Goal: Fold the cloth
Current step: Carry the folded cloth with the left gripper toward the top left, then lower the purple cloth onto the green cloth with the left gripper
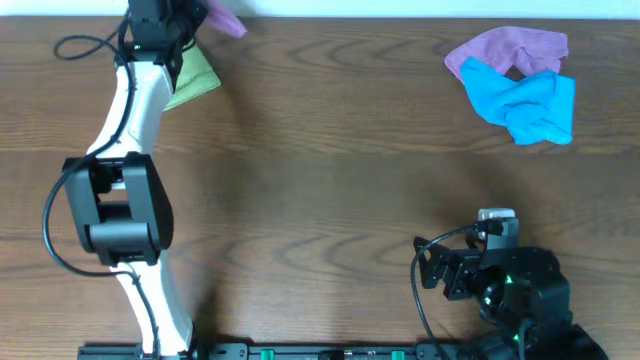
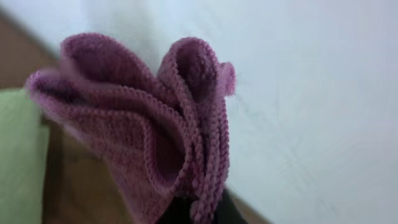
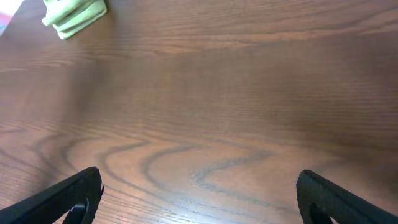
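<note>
My left gripper [image 1: 190, 22] is at the table's far left edge, shut on a folded lilac-purple cloth [image 1: 224, 22]. In the left wrist view that cloth [image 2: 149, 124] fills the middle, bunched in folds and pinched between the dark fingers [image 2: 199, 211]. A second purple cloth [image 1: 505, 50] lies crumpled at the far right, partly under a bright blue cloth [image 1: 528, 105]. My right gripper [image 3: 199, 199] is open and empty, high over bare wood near the front right; its arm shows in the overhead view [image 1: 490, 275].
A folded lime-green cloth [image 1: 192, 80] lies by the left arm at the far left; it also shows in the right wrist view [image 3: 76, 17] and the left wrist view [image 2: 18, 155]. A white surface [image 2: 311, 93] lies beyond the table's far edge.
</note>
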`<state>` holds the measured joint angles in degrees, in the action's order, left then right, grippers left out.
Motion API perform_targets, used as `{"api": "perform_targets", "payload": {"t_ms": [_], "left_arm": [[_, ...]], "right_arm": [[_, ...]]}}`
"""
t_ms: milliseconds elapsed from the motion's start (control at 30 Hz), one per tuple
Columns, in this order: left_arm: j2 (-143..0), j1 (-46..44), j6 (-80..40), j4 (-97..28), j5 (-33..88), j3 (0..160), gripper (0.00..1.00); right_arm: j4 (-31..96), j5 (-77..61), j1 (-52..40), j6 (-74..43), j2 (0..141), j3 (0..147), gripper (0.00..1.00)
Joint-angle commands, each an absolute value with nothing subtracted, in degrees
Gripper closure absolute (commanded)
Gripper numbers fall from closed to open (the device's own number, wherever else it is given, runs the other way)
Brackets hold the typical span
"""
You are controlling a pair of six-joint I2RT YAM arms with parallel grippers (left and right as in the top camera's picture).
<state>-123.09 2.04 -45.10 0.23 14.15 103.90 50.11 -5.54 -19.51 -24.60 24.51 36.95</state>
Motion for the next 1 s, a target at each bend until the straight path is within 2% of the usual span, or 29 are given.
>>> {"api": "perform_targets", "payload": {"t_ms": [0, 233, 967], "left_arm": [[-124.9, 2.4, -42.2, 0.5, 12.7, 105.9, 0.94], [-125.5, 3.0, -38.5, 0.3, 7.8, 105.9, 0.94], [-127.2, 4.9, -34.2, -6.7, 6.9, 105.9, 0.94]], "right_arm": [[50.2, -5.4, -19.0, -25.3, 24.3, 36.7, 0.01], [50.2, -5.4, -19.0, -25.3, 24.3, 36.7, 0.01], [50.2, -5.4, -19.0, -25.3, 24.3, 36.7, 0.01]]}}
